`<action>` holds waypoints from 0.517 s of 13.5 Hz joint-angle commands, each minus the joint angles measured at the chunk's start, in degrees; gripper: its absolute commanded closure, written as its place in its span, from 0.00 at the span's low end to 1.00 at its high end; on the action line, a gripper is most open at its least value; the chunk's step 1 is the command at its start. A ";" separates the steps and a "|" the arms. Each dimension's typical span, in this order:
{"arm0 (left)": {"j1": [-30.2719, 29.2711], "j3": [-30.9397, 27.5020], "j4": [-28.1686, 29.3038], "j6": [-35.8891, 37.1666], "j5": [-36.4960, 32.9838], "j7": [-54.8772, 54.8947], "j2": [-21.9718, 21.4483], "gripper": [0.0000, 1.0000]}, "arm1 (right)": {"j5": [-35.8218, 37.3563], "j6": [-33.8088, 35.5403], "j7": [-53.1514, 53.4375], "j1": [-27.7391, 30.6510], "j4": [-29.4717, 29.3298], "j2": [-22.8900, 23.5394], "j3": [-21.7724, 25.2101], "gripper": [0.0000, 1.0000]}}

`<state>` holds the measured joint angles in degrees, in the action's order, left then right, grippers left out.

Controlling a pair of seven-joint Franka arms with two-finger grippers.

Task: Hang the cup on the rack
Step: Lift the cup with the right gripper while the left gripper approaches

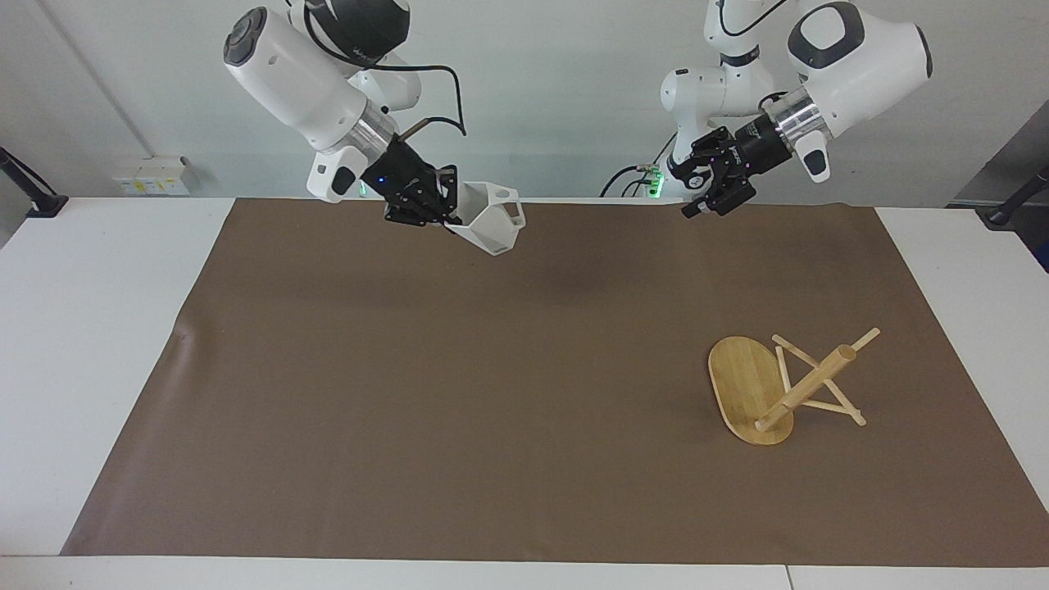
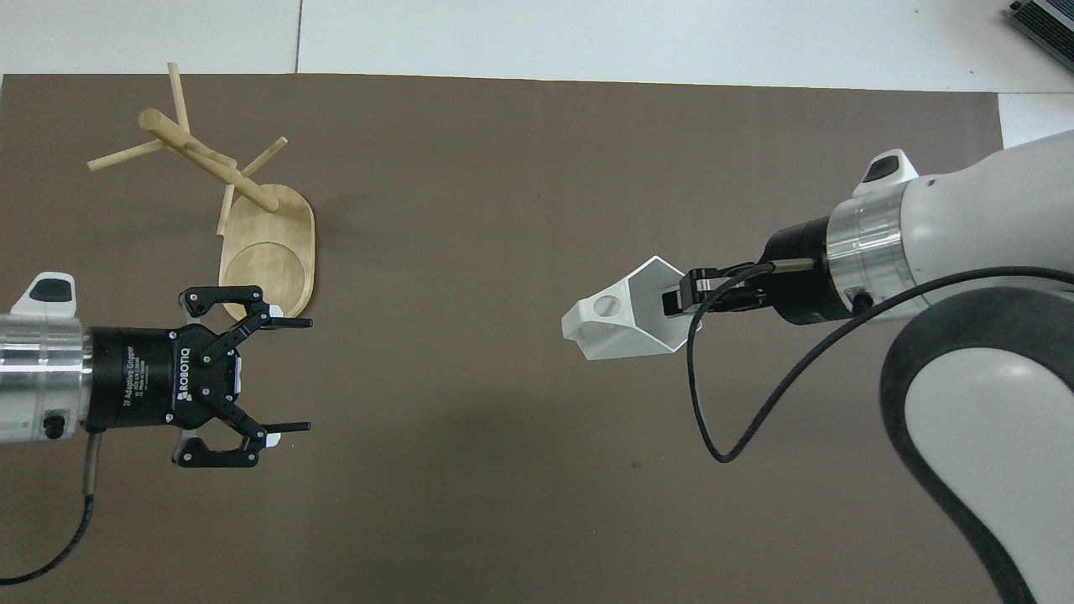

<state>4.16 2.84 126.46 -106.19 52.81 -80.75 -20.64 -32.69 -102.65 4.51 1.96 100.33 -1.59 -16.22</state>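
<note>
1. In the facing view, the right gripper [image 1: 447, 215] was raised over the edge of the brown mat [image 1: 459, 393] nearest the robots, toward the right arm's end of the table [image 1: 90, 328].
2. Its fingers were clamped on the rim wall of the white faceted cup [image 1: 490, 220], which hung in the air tilted, with its handle pointing away from the gripper.
3. The left gripper [image 1: 711, 197] was also up in the air, over the same edge of the mat toward the left arm's end, holding nothing.
4. The bamboo rack [image 1: 778, 389] stood upright on the mat, toward the left arm's end and farther from the robots than either gripper; its oval base lay flat on the mat and its post and pegs rose above it.
5. In the overhead view, the right gripper [image 2: 681, 300] came in from the right arm's end, one finger inside the mouth of the cup [image 2: 625, 323] and pinching its wall.
6. The cup's open mouth faced up and its handle, with a round hole in it, pointed toward the middle of the mat [image 2: 503, 461].
7. The left gripper [image 2: 289, 375] had its fingers spread wide apart and empty, over the mat beside the rack's base.
8. The rack [image 2: 252, 226] stood on its base with the post pointing up, well apart from the cup.
</note>
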 commanded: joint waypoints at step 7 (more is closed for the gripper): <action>10.42 0.06 5.47 -15.17 14.07 -3.88 0.77 0.00 | -6.67 -10.54 13.07 0.76 1.70 -0.69 -7.69 0.98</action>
<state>11.01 3.47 130.99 -117.52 65.26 -83.23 -20.09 -35.30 -111.12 16.67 1.85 100.61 -1.62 -23.40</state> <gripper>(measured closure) 0.000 0.956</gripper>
